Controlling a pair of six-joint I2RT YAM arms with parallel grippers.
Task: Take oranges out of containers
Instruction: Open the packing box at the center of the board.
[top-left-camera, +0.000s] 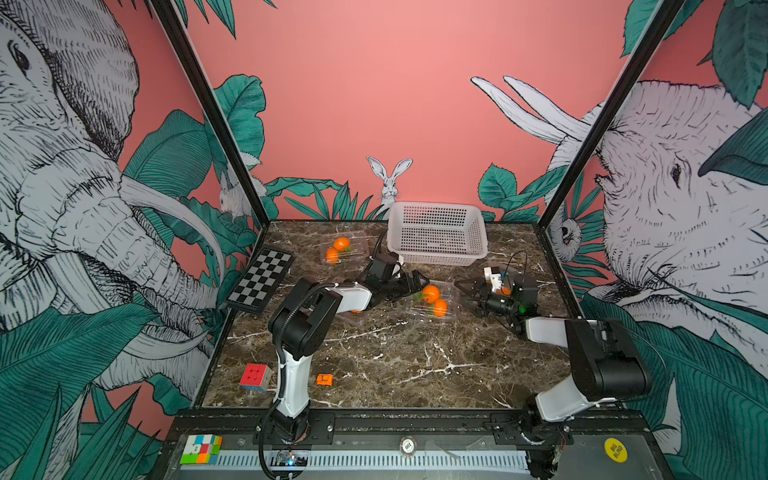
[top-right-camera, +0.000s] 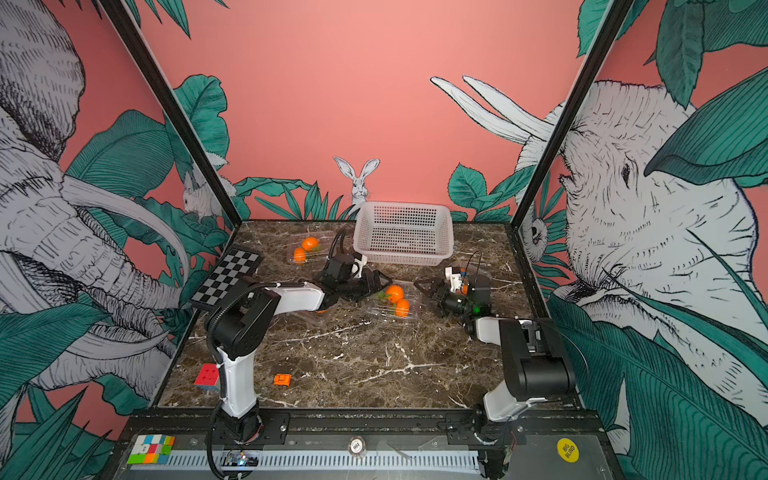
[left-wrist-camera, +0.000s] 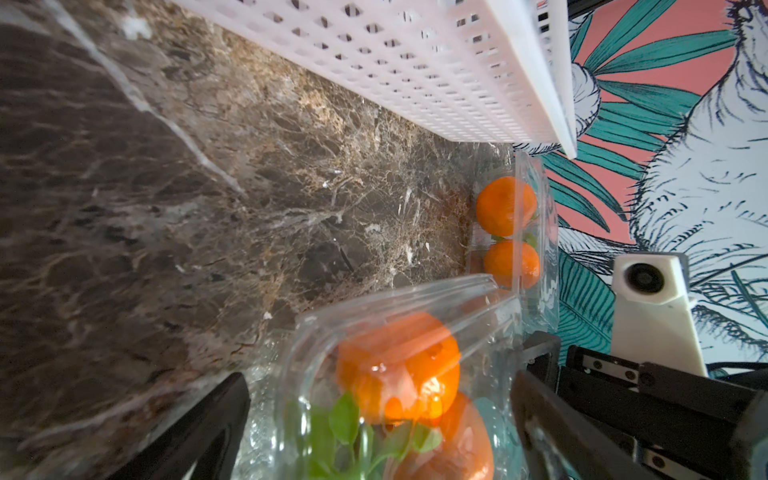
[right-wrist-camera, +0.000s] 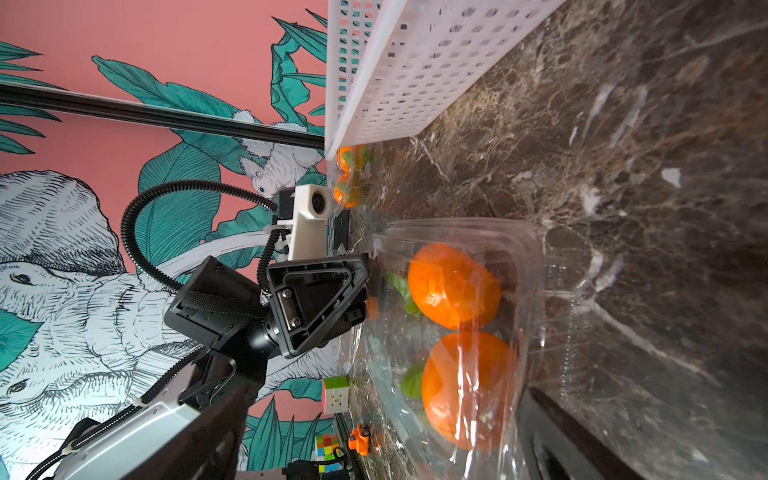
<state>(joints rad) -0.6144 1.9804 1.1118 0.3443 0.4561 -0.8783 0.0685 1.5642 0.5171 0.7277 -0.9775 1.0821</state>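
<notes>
Left end effector (top-left-camera: 412, 286) released, jaws spread wide either side of the clear plastic clamshell container (top-left-camera: 453, 306) at mid brown marble surface (top-left-camera: 395, 353). Inside it are two bright-orange mandarin oranges (top-left-camera: 430, 293) (green leaves, seen through the plastic). Right end effector (top-left-camera: 463, 297) also released, at the container's opposite end. Second clear container (top-left-camera: 358, 250) holds two more oranges (top-left-camera: 341, 244), back left near the white perforated plastic basket (top-left-camera: 436, 232).
</notes>
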